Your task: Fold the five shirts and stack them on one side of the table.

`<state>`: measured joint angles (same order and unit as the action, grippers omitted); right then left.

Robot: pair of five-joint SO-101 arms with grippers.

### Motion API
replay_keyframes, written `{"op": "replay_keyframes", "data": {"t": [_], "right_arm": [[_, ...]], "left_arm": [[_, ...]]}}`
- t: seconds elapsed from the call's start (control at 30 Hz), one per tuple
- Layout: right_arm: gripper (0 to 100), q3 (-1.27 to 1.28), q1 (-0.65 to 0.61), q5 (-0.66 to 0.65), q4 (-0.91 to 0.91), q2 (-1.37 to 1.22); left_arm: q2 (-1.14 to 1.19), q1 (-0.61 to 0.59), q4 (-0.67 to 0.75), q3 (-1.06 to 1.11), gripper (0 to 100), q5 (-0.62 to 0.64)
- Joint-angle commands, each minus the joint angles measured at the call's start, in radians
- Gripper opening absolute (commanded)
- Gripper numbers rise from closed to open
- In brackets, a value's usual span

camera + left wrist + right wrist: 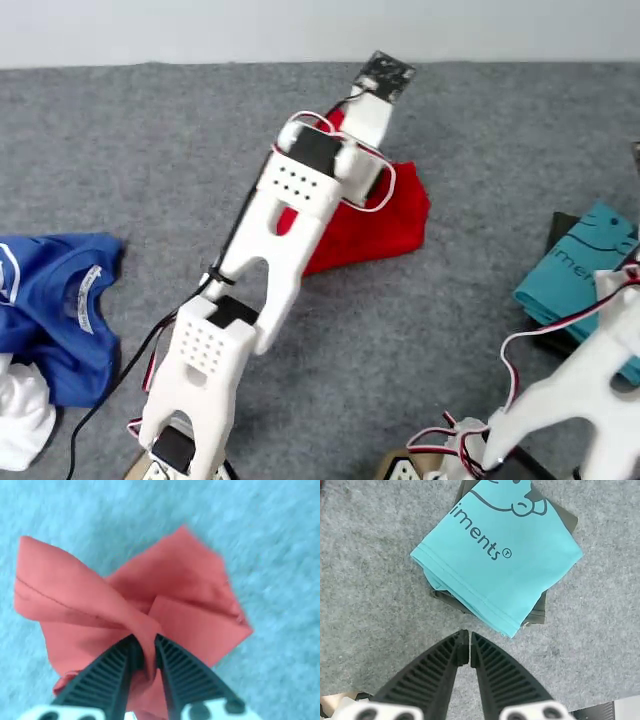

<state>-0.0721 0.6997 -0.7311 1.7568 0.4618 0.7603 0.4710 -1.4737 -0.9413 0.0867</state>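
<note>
Toward the far edge of the bench (pixel 140 130), left gripper (pixel 145 652) clamped on a raised flap of the red shirt (pixel 195 585), likely mid-fold, next needing that flap carried across and laid flat; right gripper (pixel 465 647) closed, empty, near the teal shirt (pixel 505 565) at right edge.

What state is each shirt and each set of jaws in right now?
Red shirt: partly folded, one flap pinched up.
Dark shirt: lying flat, mostly covered.
Teal shirt: folded, on top of the dark shirt.
Blue shirt: unfolded, rumpled.
White shirt: crumpled.
Left gripper: jaws shut on the red shirt.
Right gripper: jaws shut, empty.
</note>
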Motion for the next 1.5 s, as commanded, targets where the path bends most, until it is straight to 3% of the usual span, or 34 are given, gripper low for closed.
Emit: {"op": "replay_keyframes", "data": {"t": [0.0,0.2,0.37,0.43,0.7,0.87,1.07,1.2,1.47], "right_arm": [[1.5,-0.002,0.007,-0.005,0.036,0.028],[1.5,-0.002,0.007,-0.005,0.036,0.028],[1.5,0.044,0.004,-0.005,0.036,0.028],[1.5,0.057,0.004,-0.005,0.036,0.028],[1.5,0.057,0.004,-0.005,0.036,0.030],[1.5,0.057,0.004,-0.005,0.036,0.030],[1.5,0.057,0.004,-0.005,0.035,0.030],[1.5,0.057,0.004,-0.005,0.035,0.030],[1.5,0.057,0.008,-0.005,0.036,0.030]], "left_arm": [[0.023,0.029,0.066,-0.015,2,0.011],[0.058,0.040,0.107,-0.015,3,0.011],[0.048,0.040,0.115,-0.016,22,0.011],[0.048,0.038,0.106,-0.054,24,0.011],[0.060,-0.055,-0.081,-0.323,19,0.003],[0.087,-0.201,-0.152,-0.302,5,0.000],[0.255,-0.276,-0.158,-0.246,3,-0.103],[0.338,-0.213,-0.176,-0.249,3,-0.155],[0.356,0.037,-0.269,-0.306,3,-0.170]]}}
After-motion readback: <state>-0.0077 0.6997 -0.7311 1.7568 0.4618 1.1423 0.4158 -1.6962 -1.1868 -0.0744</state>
